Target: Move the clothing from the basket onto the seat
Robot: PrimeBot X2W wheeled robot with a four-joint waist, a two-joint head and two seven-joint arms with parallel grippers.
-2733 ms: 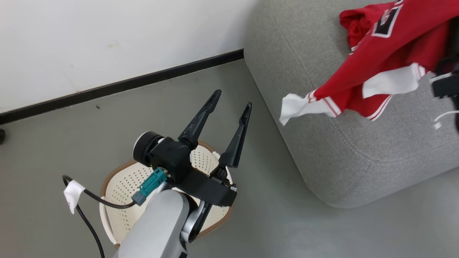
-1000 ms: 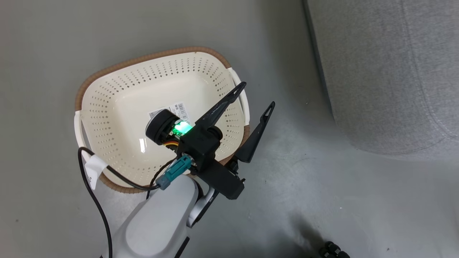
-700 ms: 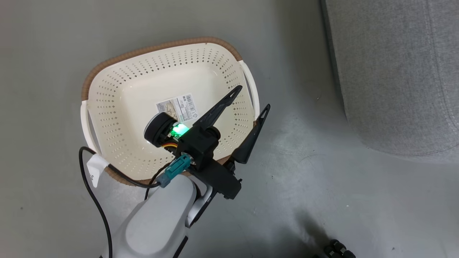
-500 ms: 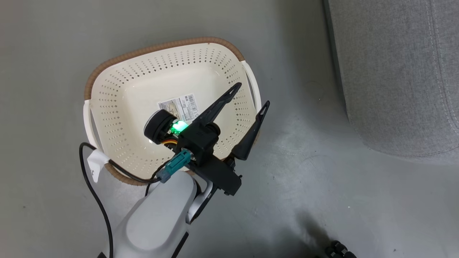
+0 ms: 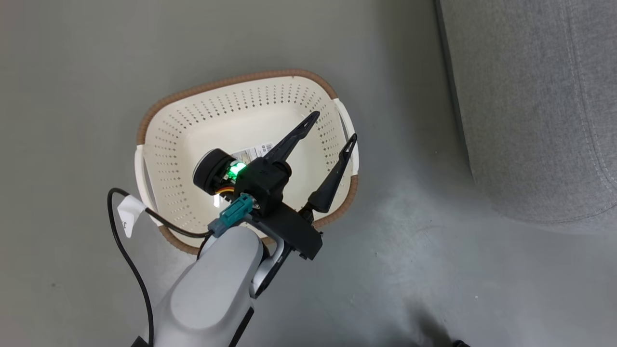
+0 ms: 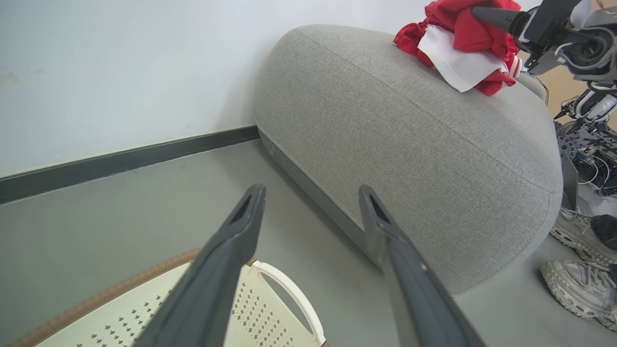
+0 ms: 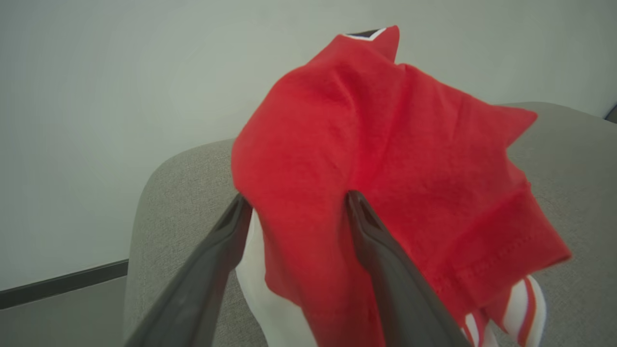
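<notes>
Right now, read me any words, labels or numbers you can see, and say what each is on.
No text is legible.
Paper label in the basket: fine print, too small, partly hidden by the left wrist.
White tag on the black cable: one dark mark, blurred.
Black-and-white marking on the red clothing: only an edge shows.

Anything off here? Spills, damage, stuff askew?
No spills or damage; basket upright, empty. One oddity: the clothing on the seat is bunched between the spread fingers of the right gripper, so it may snag.
</notes>
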